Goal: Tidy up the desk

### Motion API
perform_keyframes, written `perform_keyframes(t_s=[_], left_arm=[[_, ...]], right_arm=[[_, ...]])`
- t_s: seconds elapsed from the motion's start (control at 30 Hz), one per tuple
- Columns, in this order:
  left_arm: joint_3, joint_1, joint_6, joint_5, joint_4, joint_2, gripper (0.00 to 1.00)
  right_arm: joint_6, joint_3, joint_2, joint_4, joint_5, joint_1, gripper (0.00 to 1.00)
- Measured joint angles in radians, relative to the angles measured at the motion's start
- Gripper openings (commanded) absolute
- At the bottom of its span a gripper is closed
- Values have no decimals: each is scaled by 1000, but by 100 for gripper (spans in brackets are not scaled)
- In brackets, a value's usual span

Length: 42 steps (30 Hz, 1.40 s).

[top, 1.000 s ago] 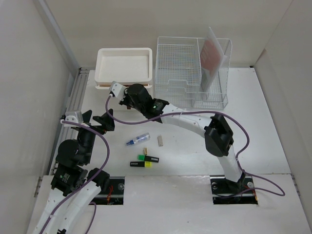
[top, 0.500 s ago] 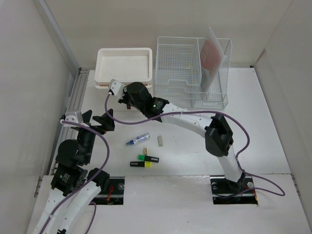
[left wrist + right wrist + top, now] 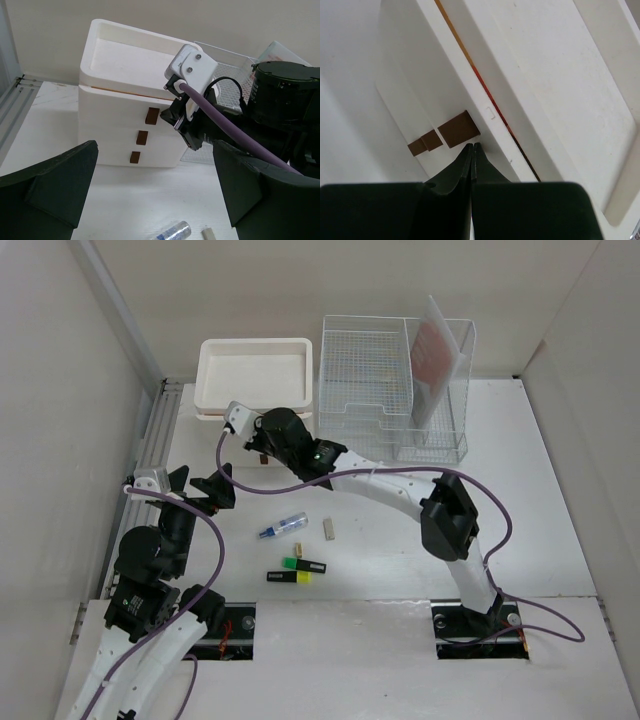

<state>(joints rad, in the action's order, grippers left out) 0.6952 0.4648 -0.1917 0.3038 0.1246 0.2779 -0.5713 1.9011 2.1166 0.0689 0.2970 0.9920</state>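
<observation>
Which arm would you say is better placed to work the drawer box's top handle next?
Right: the right gripper, shut, sits at the top handle of the drawer box; the left gripper hangs open, farther back.

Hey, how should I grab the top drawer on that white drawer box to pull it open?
Take the small brown tab on the top drawer. It looks like the only part sticking out of that flat white front. Come straight at the front and close the jaws on the tab's left and right sides, since it is small and narrow.
</observation>
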Motion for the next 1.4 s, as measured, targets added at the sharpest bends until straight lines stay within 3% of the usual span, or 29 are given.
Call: perform_keyframes(t_s=[1.23, 1.4], left_arm=[[0, 0, 0, 0, 0, 0, 99], [0, 0, 0, 0, 0, 0, 99]], right_arm=[[0, -50, -1, -19, 47, -31, 1], [31, -116, -55, -10, -48, -39, 0]])
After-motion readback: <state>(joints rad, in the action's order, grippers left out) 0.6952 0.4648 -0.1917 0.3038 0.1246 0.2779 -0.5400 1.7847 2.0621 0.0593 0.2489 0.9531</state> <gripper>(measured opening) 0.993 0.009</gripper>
